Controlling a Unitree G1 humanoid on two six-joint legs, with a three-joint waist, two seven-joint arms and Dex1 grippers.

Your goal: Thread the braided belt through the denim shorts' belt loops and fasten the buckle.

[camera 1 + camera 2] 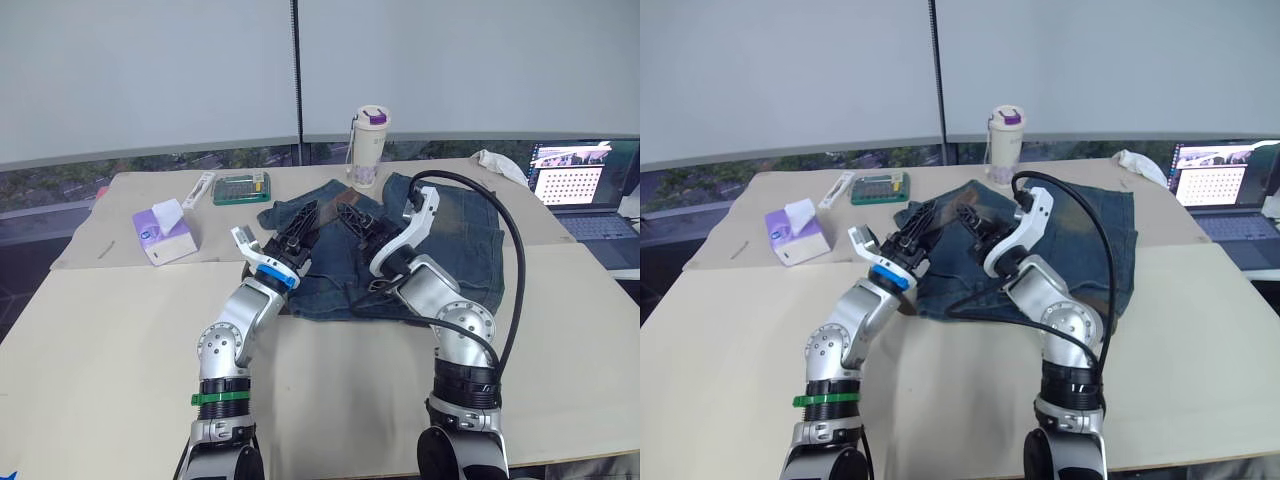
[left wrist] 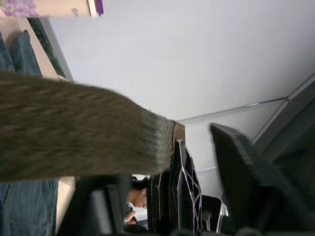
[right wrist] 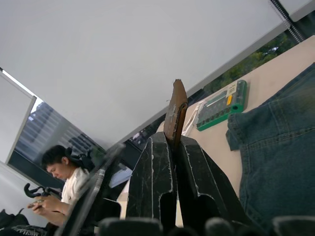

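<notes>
1. Jaws: right gripper point(image 3: 173, 147) is clamped on the braided belt point(image 3: 174, 113), the strap's brown end standing up out of the pinched black fingers point(image 3: 155, 172). The left gripper point(image 1: 300, 225) has the belt lying across it in the left wrist view, the woven strap point(image 2: 74, 128) ending at the right gripper's fingers, between the left gripper's two parted fingers; whether it grips cannot be told.
2. Belt axis: between the two grippers a short brown stretch point(image 1: 328, 212) runs roughly 8 to 2 o'clock, above the upper part of the denim shorts point(image 1: 470, 240).
3. Shorts lie flat on the table point(image 1: 120, 330), beyond both arms, spread from centre toward 2 o'clock.
4. Arms: both forearms rise from 6 o'clock and lean inward, so the grippers meet near centre over the denim. A black cable point(image 1: 515, 260) arcs over the right arm.
5. Surroundings: tissue pack point(image 1: 163, 232) at 10 o'clock; green case point(image 1: 241, 187) and a white strip point(image 1: 199, 190) at 11; bottle with purple lid point(image 1: 367, 146) at 12, just beyond the shorts; white cloth point(image 1: 500, 165) and laptop point(image 1: 585, 190) toward 2.
6. Person seated in the background of the right wrist view point(image 3: 61, 182).
</notes>
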